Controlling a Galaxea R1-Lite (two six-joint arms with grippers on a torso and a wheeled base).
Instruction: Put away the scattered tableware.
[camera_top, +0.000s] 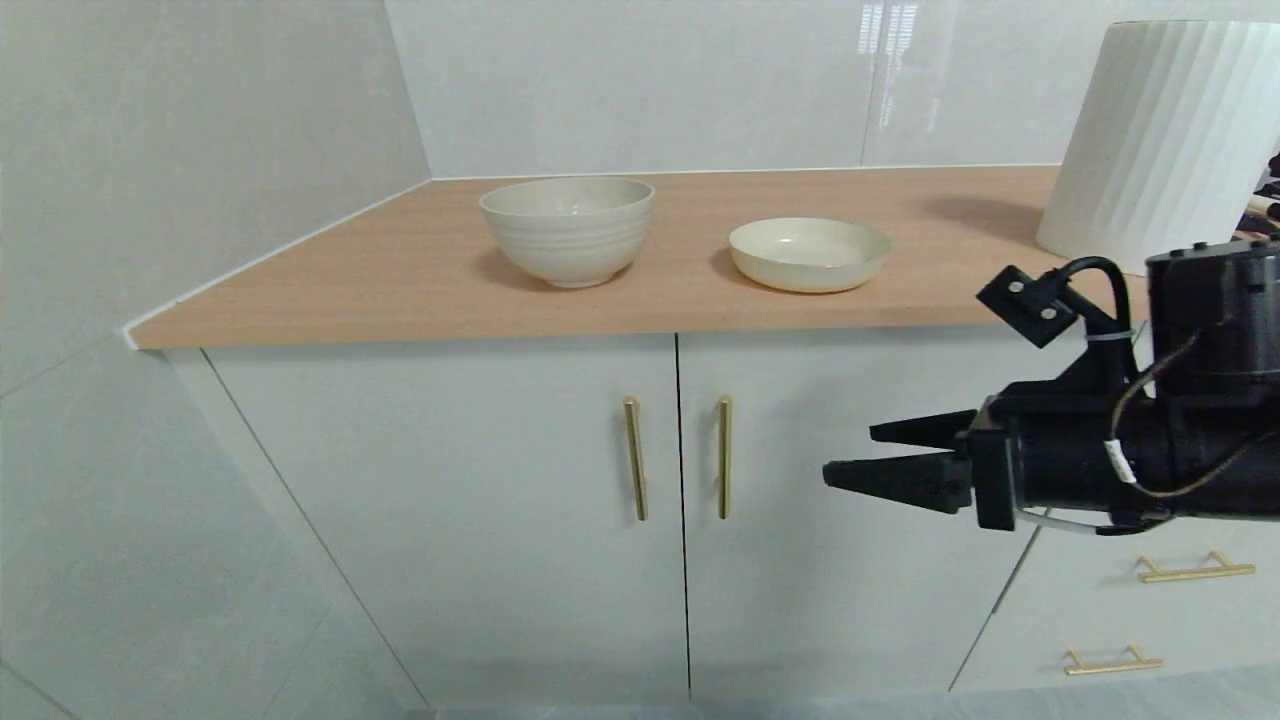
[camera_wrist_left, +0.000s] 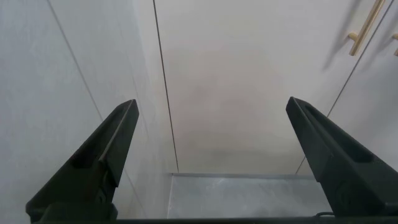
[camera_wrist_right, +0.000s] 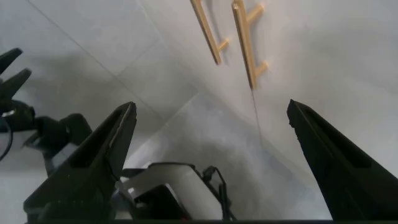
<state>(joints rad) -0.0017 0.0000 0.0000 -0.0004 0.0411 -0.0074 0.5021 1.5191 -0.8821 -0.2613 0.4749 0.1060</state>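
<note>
Two cream ceramic pieces, a ribbed bowl (camera_top: 567, 228) and a shallow dish (camera_top: 809, 253), sit on the wooden countertop (camera_top: 400, 270); the right gripper (camera_top: 850, 455), fingers spread like the left gripper (camera_wrist_left: 211, 106), hangs below and might strike its edge rising.

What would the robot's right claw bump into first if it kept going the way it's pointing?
Probably the right cabinet door, near its gold handle: the right gripper points sideways toward it. Depth is unclear, so it could pass just in front.
</note>
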